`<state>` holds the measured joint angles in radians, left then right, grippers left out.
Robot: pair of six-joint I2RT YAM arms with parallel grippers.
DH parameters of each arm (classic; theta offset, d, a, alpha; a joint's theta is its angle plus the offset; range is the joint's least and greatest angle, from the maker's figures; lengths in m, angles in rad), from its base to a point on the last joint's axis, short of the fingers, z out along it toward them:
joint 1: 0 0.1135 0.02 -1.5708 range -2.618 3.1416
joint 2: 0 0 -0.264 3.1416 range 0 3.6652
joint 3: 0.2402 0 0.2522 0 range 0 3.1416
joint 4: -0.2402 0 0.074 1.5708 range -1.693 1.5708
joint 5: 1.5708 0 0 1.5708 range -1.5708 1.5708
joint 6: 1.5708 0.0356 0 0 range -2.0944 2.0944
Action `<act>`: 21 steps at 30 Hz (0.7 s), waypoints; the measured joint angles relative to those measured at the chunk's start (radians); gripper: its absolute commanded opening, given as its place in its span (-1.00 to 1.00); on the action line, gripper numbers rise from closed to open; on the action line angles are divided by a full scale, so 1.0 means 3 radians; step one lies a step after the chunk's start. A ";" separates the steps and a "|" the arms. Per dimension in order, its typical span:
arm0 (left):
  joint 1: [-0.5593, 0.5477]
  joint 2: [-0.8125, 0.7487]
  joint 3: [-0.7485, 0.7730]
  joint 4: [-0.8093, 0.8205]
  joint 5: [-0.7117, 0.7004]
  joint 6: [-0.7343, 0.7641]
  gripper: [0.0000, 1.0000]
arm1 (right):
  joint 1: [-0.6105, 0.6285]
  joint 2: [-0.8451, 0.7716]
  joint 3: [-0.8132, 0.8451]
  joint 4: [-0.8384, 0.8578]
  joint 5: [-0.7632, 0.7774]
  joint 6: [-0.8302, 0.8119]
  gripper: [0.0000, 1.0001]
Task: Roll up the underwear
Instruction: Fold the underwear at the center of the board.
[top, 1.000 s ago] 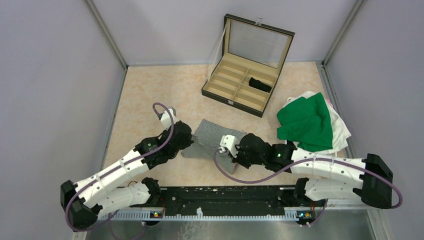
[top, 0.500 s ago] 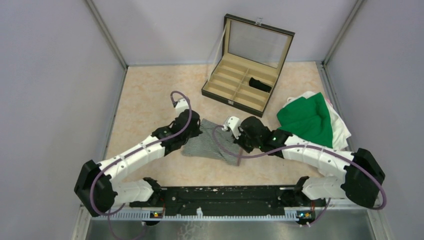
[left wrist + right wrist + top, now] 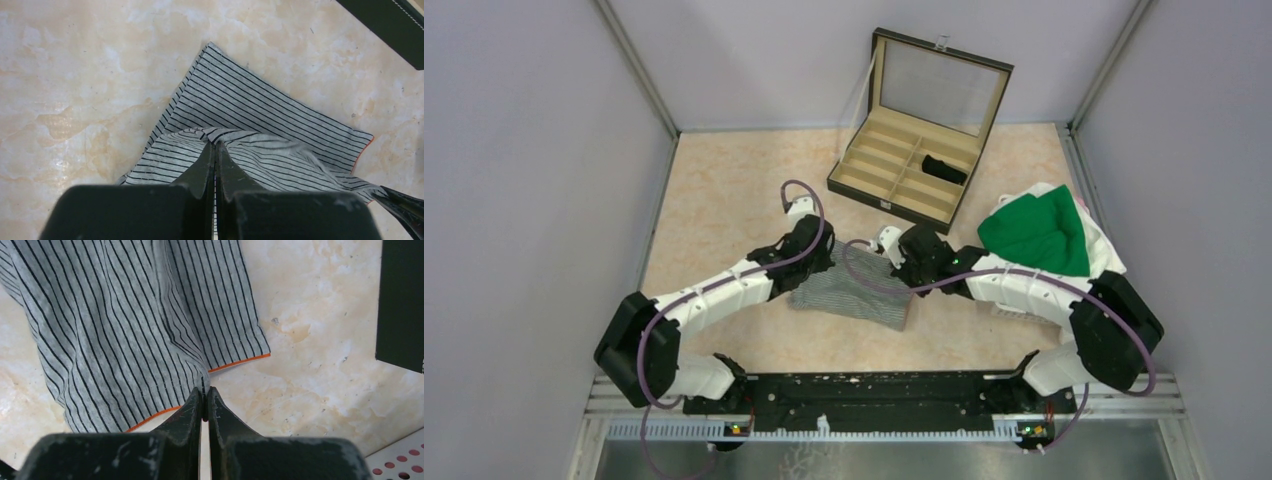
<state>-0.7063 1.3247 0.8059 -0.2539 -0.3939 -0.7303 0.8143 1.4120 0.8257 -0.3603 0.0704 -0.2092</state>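
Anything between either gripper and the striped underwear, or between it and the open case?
Nothing visible. The left gripper and right gripper are both shut directly on the striped underwear. Only bare table lies between it and the case. The green cloth sits off to the right.

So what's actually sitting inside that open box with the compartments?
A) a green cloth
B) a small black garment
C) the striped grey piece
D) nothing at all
B: a small black garment lies in one compartment of the open case, while the striped grey underwear is out on the table and the green cloth lies off to the side of the case.
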 measured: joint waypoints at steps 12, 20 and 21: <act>0.0142 0.0191 -0.0014 0.0131 0.0039 0.0001 -1.00 | -0.0117 0.0169 0.0070 0.0141 0.0045 0.0000 -1.00; 0.0216 0.0198 -0.0025 0.0150 0.0039 0.0001 -1.00 | -0.0158 0.0294 0.0095 0.0237 0.0055 -0.0001 -1.00; 0.0221 0.0200 -0.0027 0.0150 0.0039 0.0001 -1.00 | -0.0159 0.0315 0.0097 0.0244 0.0058 -0.0001 -1.00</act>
<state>-0.6399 1.3846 0.7979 -0.2089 -0.3820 -0.7300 0.7666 1.5066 0.8547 -0.2871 0.0879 -0.2096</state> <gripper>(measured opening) 0.005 0.017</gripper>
